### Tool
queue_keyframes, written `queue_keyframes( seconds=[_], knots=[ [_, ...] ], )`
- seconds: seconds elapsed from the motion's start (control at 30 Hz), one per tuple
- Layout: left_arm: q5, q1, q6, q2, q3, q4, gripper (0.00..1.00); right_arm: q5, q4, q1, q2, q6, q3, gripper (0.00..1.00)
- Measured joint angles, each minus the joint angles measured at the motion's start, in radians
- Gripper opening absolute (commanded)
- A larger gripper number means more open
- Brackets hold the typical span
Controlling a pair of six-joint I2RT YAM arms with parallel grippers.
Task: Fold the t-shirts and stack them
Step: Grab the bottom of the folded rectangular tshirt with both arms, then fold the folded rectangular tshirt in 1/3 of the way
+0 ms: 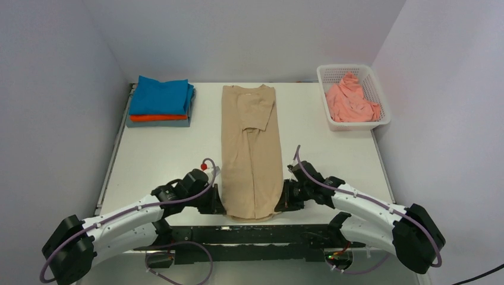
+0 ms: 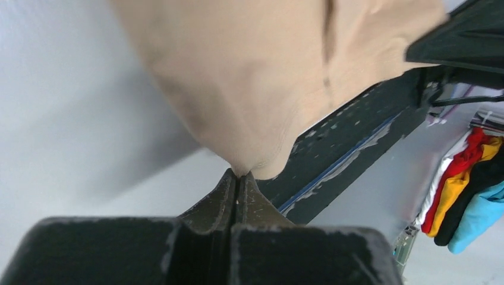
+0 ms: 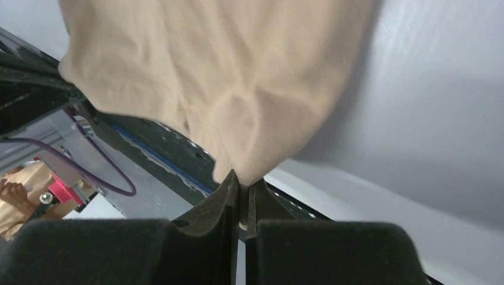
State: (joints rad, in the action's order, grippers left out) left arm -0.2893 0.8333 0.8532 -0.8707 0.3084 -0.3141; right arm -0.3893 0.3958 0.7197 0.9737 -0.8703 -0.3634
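The tan-beige t-shirt [image 1: 251,151] lies down the middle of the table as a long narrow strip, sleeves folded in. My left gripper [image 1: 219,205] is shut on its near left hem corner [image 2: 249,163]. My right gripper [image 1: 282,203] is shut on its near right hem corner [image 3: 249,166]. Both hold the hem at the table's near edge. A folded stack sits at the back left: bright blue t-shirt [image 1: 159,96] on top, orange-red t-shirt [image 1: 158,117] under it, grey t-shirt [image 1: 157,123] at the bottom. The salmon pink t-shirt [image 1: 352,100] lies crumpled in the basket.
A white mesh basket [image 1: 380,122] stands at the back right corner. The black arm mount rail [image 1: 255,234] runs along the near edge. White walls close in the table's left, back and right sides.
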Motion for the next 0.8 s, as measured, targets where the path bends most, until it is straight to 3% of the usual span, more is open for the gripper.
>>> queue_keyframes(
  seconds=[0.27,0.5,0.8],
  knots=[
    [0.026,-0.103,-0.09,-0.079,0.18,0.077,0.0,0.077,-0.057,-0.06,0.122,0.049,-0.204,0.04],
    [0.02,-0.271,-0.159,-0.269,0.298,0.162,0.0,0.101,-0.134,-0.194,0.277,0.091,-0.305,0.03],
    [0.021,-0.396,-0.207,-0.484,0.496,0.201,0.0,0.12,-0.219,-0.317,0.461,0.137,-0.47,0.03]
  ],
)
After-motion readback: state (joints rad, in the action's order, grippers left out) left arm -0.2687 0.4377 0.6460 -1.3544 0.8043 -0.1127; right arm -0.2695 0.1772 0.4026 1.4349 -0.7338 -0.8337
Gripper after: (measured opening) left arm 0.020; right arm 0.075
